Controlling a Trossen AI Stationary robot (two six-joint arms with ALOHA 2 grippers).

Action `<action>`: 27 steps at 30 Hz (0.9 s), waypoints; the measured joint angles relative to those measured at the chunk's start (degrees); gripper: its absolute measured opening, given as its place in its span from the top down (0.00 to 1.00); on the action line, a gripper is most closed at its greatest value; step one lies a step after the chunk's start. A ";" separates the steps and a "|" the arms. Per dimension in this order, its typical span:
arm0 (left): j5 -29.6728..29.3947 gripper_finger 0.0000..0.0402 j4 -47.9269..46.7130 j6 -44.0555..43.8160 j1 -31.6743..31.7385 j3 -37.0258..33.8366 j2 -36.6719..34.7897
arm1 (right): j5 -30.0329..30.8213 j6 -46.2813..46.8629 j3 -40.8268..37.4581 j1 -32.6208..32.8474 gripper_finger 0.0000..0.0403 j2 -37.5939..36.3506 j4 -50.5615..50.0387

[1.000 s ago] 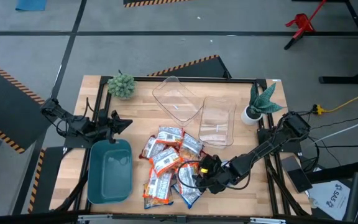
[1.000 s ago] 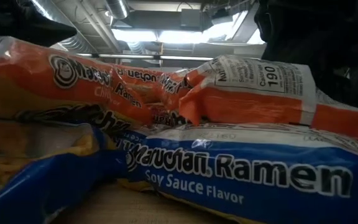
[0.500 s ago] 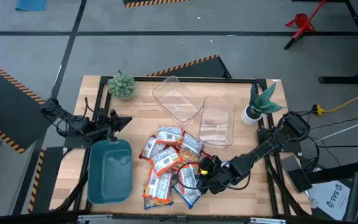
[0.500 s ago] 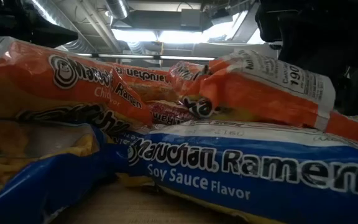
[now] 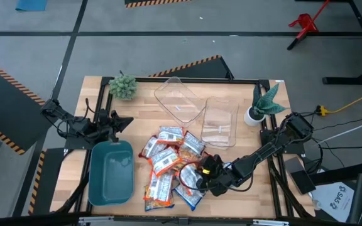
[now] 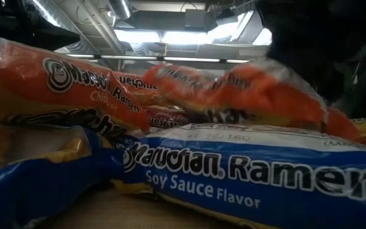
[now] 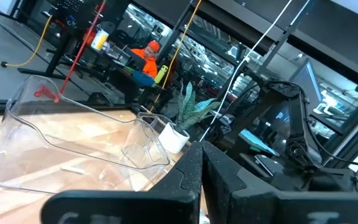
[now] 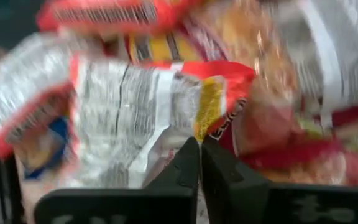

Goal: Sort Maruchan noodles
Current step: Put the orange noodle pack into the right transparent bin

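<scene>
While the right arm lay stretched low from the right edge of the tabletop toward the front middle, its right gripper sat at the right fringe of the pile of Maruchan noodles. An orange packet lay directly ahead of the fingertips, touching them; the two fingers had come together with almost no gap, and whether they pinched its edge could not be told. A blue Soy Sauce packet lay at the pile's front. By the left edge, beside a teal bin, the left gripper waited, fingers pressed together.
</scene>
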 joint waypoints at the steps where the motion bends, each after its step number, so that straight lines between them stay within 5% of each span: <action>1: -0.02 1.00 0.00 -0.02 -0.02 0.00 0.00 | 0.90 -0.21 0.47 0.00 0.99 -0.09 0.04; 15: -2.43 1.00 -0.01 0.00 -0.01 0.00 -0.01 | 7.84 -2.00 10.34 -1.87 1.00 -3.88 -18.62; 27: -3.04 1.00 -0.02 -0.02 -0.02 0.00 0.00 | 12.95 -2.12 17.28 -10.65 1.00 -13.51 -42.48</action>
